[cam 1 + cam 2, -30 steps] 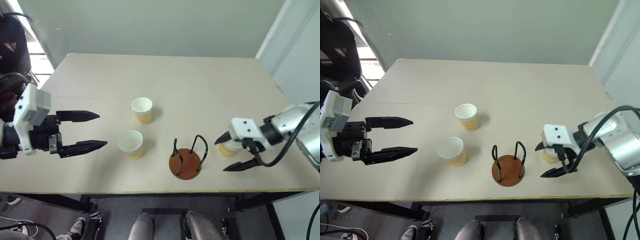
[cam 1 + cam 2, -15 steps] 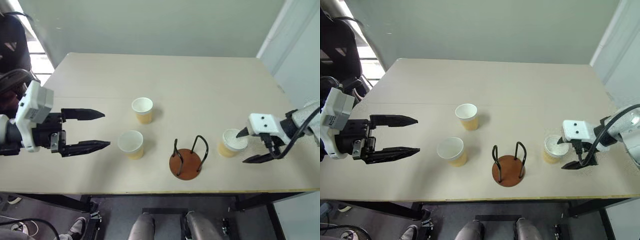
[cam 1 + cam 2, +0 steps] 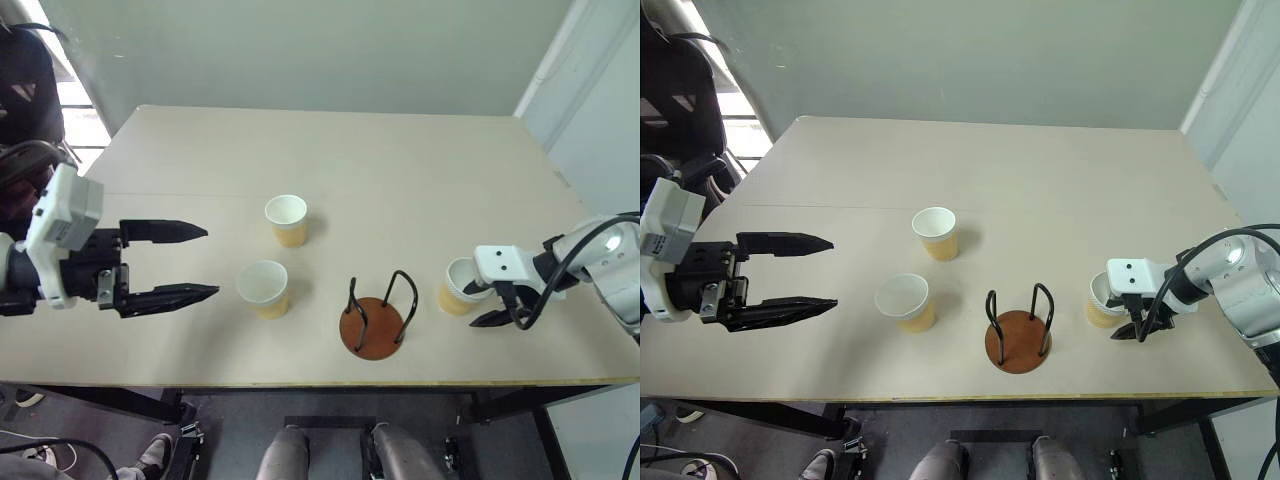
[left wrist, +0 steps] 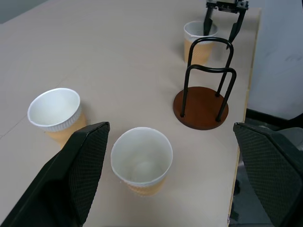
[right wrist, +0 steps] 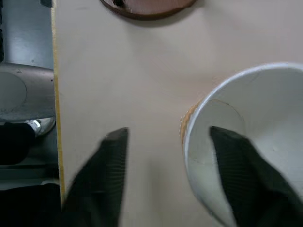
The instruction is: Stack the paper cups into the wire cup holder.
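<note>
Three paper cups stand upright on the table: one at the middle (image 3: 286, 219), one nearer the front (image 3: 263, 288), and one at the right (image 3: 452, 297). The wire cup holder (image 3: 372, 326) stands empty between the front cup and the right cup. My right gripper (image 3: 472, 306) points down at the right cup's near rim, open. One finger (image 5: 236, 165) is inside the cup (image 5: 246, 142); the other (image 5: 106, 165) is outside, apart from the wall. My left gripper (image 3: 210, 261) hovers open left of the front cup (image 4: 142, 161), holding nothing.
The table's front edge (image 3: 300, 383) runs close below the holder and the right gripper. A black chair (image 3: 25, 95) stands off the table's left back corner. A white wall panel (image 3: 590, 90) rises at the right.
My right gripper swung out to the cup's right, then came back lower, and its fingers narrowed around the cup's rim. The left gripper stayed in place. The cups and the holder did not move.
</note>
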Controlling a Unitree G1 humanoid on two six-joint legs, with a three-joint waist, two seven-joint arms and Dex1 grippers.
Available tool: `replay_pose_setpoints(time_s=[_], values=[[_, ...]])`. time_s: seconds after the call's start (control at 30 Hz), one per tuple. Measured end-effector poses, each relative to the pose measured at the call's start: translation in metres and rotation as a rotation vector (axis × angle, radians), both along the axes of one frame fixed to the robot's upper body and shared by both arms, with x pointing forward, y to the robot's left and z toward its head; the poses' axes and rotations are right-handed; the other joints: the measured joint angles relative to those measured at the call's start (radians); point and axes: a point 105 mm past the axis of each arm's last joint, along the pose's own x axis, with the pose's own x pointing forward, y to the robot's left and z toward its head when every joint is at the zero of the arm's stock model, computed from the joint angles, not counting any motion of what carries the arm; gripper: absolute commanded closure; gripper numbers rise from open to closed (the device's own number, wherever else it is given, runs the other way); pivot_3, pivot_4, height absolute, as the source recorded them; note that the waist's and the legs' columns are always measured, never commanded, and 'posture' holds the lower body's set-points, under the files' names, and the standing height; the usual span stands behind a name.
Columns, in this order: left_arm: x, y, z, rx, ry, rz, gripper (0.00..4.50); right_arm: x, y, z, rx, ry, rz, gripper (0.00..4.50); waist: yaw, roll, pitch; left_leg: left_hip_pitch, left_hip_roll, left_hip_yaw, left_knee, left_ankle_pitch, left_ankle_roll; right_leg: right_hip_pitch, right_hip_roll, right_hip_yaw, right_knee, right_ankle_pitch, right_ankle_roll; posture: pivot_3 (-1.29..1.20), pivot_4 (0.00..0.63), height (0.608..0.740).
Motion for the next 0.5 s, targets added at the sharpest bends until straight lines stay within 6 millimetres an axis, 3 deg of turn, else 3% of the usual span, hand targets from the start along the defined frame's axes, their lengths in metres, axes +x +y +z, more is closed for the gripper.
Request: replay_pose_setpoints(time_s=[0.17, 0.4, 0.5], values=[[-0.002, -0.001, 0.001, 0.005, -0.001, -0.001, 0.0, 0.005, -0.003, 0.004, -0.011, -0.022, -0.004, 4.49, -0.001, 0.0, 0.0, 0.0, 0.0, 0.0, 0.0, 0.0, 0.0, 0.0, 0.0, 0.0, 0.0, 0.0, 0.0, 0.0, 0.15, 0.74], [-0.002, 0.0, 0.0, 0.004, -0.001, 0.004, 0.0, 0.004, -0.001, 0.01, -0.01, -0.016, 0.031, 4.49, -0.002, 0.0, 0.0, 0.0, 0.0, 0.0, 0.0, 0.0, 0.0, 0.0, 0.0, 0.0, 0.0, 0.0, 0.0, 0.0, 0.15, 0.74], [-0.002, 0.0, 0.0, 0.006, 0.001, 0.006, 0.0, 0.005, 0.008, 0.029, 0.033, -0.034, 0.071, 4.49, -0.003, 0.001, 0.0, 0.0, 0.0, 0.001, 0.0, 0.0, 0.0, 0.0, 0.0, 0.001, 0.001, 0.0, 0.0, 0.0, 0.15, 0.74]])
